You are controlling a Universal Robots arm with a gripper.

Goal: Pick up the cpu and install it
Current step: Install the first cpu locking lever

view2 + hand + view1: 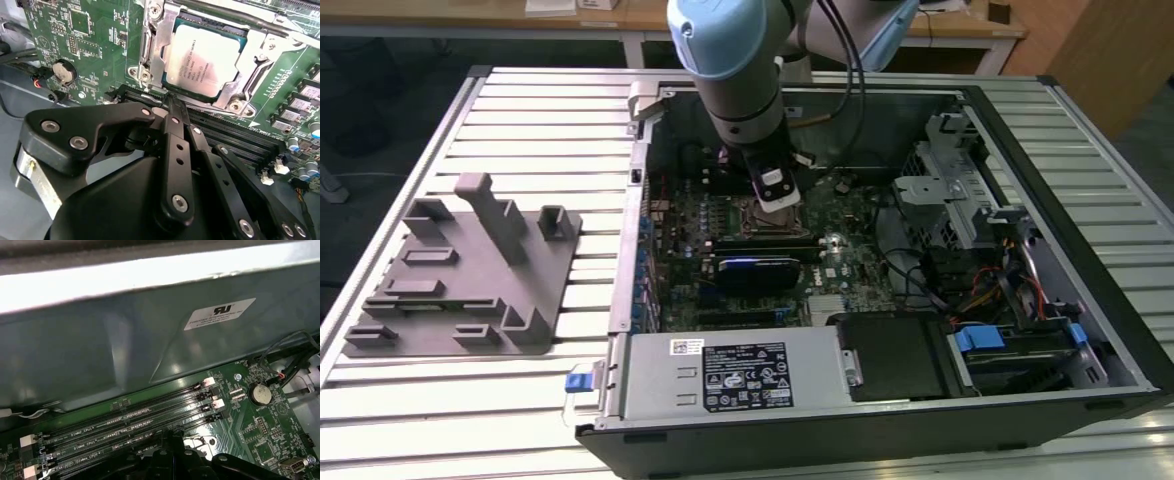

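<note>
In the second wrist view the cpu lies flat in the motherboard socket, silvery top up, with the metal socket frame around it. My gripper is shut with nothing between its black fingers. Its tips sit just off the cpu's near edge, over the socket frame's rim. In the exterior view the gripper reaches down into the open computer case, above the middle of the motherboard. The first wrist view catches the dark finger linkage over the memory slots.
Empty memory slots run beside the socket, with a coin battery further off. The case's grey wall stands close behind. A power supply, drive cage and cables crowd the case. A grey fixture sits on the slatted table.
</note>
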